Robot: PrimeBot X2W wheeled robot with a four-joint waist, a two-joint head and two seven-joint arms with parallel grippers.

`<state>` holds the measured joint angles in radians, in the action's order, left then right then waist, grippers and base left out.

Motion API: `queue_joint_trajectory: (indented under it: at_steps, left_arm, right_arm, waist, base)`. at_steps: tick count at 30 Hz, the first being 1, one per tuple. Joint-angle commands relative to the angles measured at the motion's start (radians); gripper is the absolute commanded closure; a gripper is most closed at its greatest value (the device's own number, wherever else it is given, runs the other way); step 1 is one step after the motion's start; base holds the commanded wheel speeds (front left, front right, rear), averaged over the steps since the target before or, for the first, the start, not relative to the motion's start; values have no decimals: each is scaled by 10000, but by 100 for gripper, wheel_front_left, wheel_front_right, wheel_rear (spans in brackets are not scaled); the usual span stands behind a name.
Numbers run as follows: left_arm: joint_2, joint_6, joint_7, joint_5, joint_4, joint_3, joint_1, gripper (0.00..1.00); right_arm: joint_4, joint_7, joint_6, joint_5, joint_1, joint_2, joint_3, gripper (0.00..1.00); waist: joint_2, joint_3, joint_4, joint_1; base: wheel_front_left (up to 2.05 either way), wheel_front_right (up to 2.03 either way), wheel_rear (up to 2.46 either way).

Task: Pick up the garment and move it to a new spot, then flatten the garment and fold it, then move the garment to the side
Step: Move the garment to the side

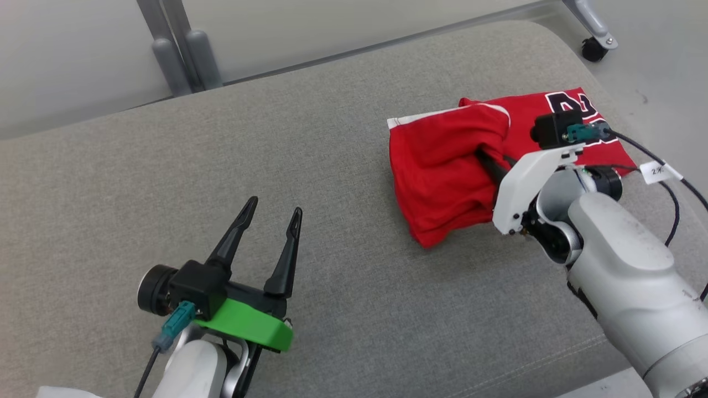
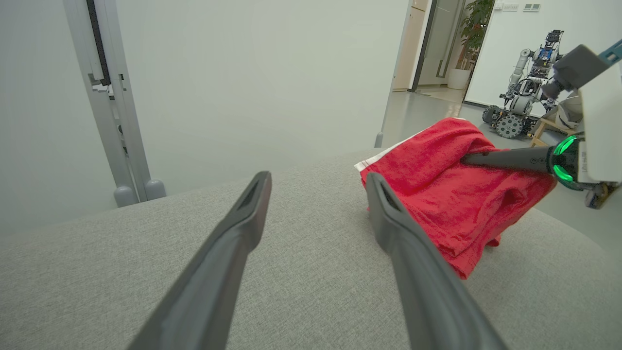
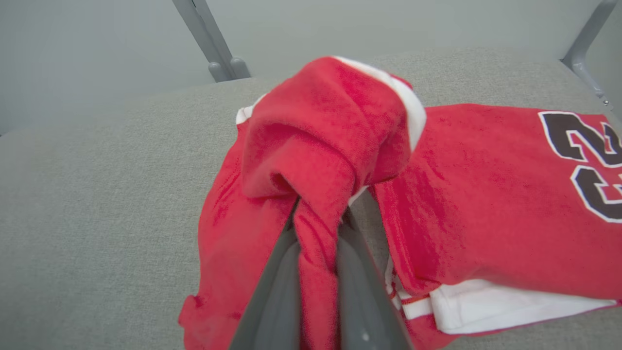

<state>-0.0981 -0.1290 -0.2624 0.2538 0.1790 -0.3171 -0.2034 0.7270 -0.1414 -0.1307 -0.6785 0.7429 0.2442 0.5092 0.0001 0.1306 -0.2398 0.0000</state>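
Observation:
The garment point(image 1: 442, 166) is a red jersey with white trim and black numbers, lying bunched at the right of the grey cushioned surface point(image 1: 276, 155). My right gripper point(image 1: 489, 160) is shut on a raised fold of the garment point(image 3: 320, 160), its fingers point(image 3: 272, 287) clamping red cloth between them. The lifted fold hangs over the fingertips and hides them. My left gripper point(image 1: 274, 213) stands open over bare cushion at the lower left, well apart from the garment point(image 2: 452, 194). In the left wrist view the right gripper's finger point(image 2: 505, 159) pokes into the cloth.
Grey metal frame legs point(image 1: 182, 55) rise behind the cushion's far edge, and a caster wheel point(image 1: 594, 48) stands at the top right. A black cable point(image 1: 664, 171) trails from my right wrist. Another robot point(image 2: 525, 97) stands far off in the room.

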Motion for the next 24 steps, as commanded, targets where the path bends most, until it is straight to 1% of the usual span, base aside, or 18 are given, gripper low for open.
queue_joint_trajectory:
  at_steps: [1,5,8,10,13,14,19,21,24]
  left_arm:
    - [-151,-29,-28,-8,42,-41,-260,0]
    - [-367,-27,15,14,99,-240,-599,0]
    - [-474,-27,69,36,98,-339,-832,0]
    - [-556,-27,95,45,68,-388,-945,0]
    - [-661,-27,121,48,47,-439,-1092,0]
    - [-677,-27,127,60,36,-469,-1141,0]
    - [-795,-28,213,45,-75,-540,-1353,0]
    - [-828,-28,247,17,-114,-581,-1441,0]
    - [-857,-23,254,45,-110,-606,-1521,0]
  right_arm:
    - [-104,111,0,-51,344,196,175,100]
    - [-344,133,0,-307,1045,815,979,100]
    - [-509,106,2,-512,1574,1659,1652,100]
    - [-707,119,2,-940,1824,2125,1949,100]
    - [-950,95,2,-1581,2135,3007,2354,100]
    - [-1023,33,2,-1725,2213,3369,2558,100]
    - [-1131,147,2,-2491,2532,4675,3318,100]
    - [-940,306,5,-2653,2647,5004,3529,100]
    - [-471,554,5,-2633,2785,5193,3829,100]
  waist:
    - [-1,712,-252,0]
    - [-1,1325,-65,0]
    - [-1,1771,116,0]
    - [-1,2027,212,0]
    - [-1,2339,320,0]
    - [-1,2447,369,0]
    - [-1,2938,546,0]
    - [-1,3114,624,0]
    - [-1,3236,739,0]
  base:
    - [0,0,0]
    - [0,0,0]
    - [0,0,0]
    - [0,0,0]
    - [0,0,0]
    - [0,0,0]
    - [0,0,0]
    - [0,0,0]
    - [0,0,0]
